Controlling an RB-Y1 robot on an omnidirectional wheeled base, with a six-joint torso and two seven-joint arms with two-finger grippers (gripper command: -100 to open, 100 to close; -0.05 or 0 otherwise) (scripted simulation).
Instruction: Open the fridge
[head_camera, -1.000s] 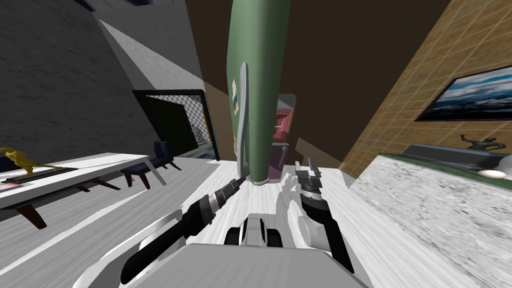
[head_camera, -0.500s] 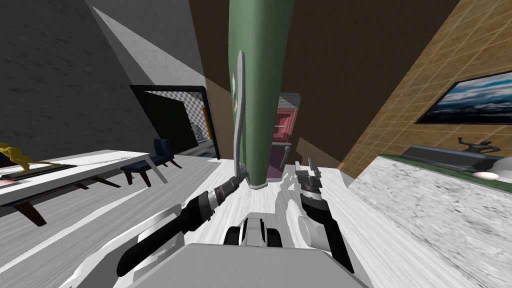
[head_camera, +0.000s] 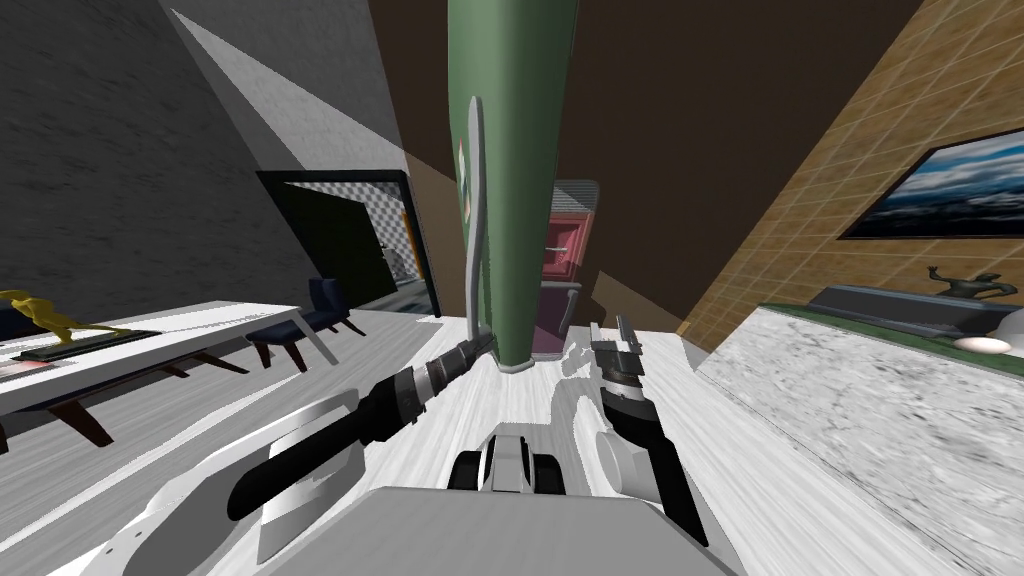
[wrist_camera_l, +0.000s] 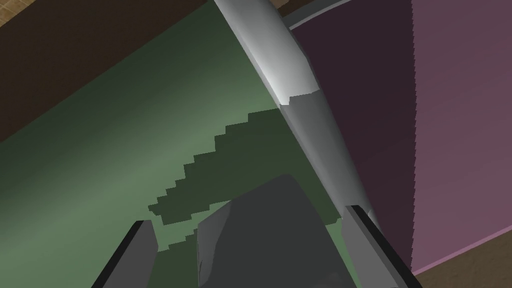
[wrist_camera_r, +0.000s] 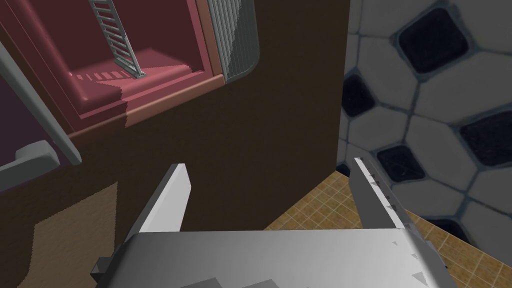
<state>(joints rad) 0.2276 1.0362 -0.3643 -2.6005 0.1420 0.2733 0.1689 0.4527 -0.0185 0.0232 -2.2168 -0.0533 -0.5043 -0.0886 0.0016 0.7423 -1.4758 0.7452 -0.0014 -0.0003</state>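
Straddling the upright handle (wrist_camera_l: 300, 115) low on the door (wrist_camera_l: 125, 150), left gripper (wrist_camera_l: 246, 217) jaws gape, bar beside one finger; right gripper (wrist_camera_r: 270, 165) open, farther off.

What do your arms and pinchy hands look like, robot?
Both arms are white higher up and black toward the wrists. My left arm has a silvery ring near its wrist, and my right arm has a round white joint. The left gripper and right gripper each have two thin, flat, light grey fingers, like little blades.
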